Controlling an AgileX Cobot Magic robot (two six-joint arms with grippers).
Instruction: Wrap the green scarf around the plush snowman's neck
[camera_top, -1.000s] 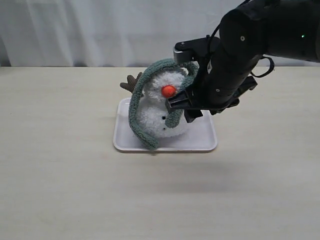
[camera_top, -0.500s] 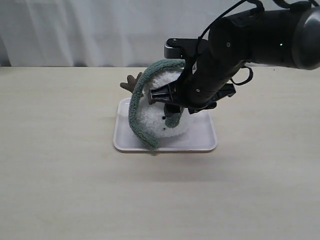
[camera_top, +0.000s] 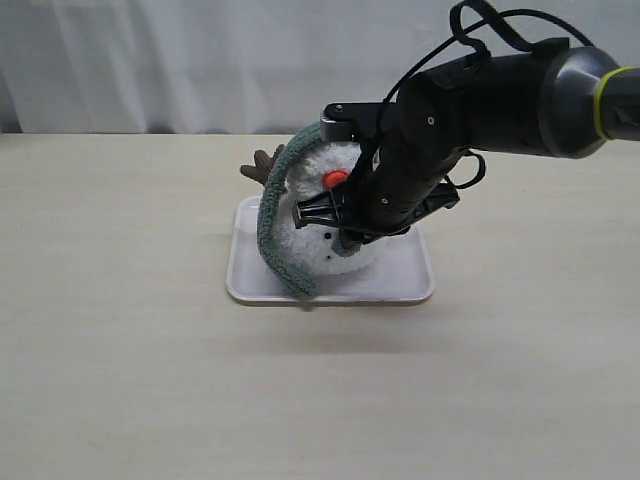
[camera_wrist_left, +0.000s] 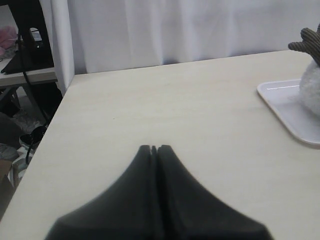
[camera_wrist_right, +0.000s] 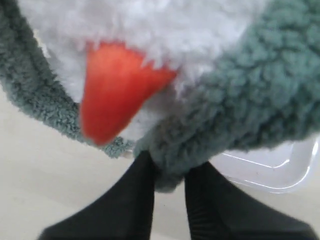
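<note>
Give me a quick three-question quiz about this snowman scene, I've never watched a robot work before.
1. True or false: the right gripper is shut on the green scarf.
2. What does the plush snowman sit on? A) a white tray B) a blue bowl C) a folded towel
3. Fill the gap: the left gripper, away from the snowman, is ____ and holds nothing.

Key: 1 true; 2 A; 3 shut.
</note>
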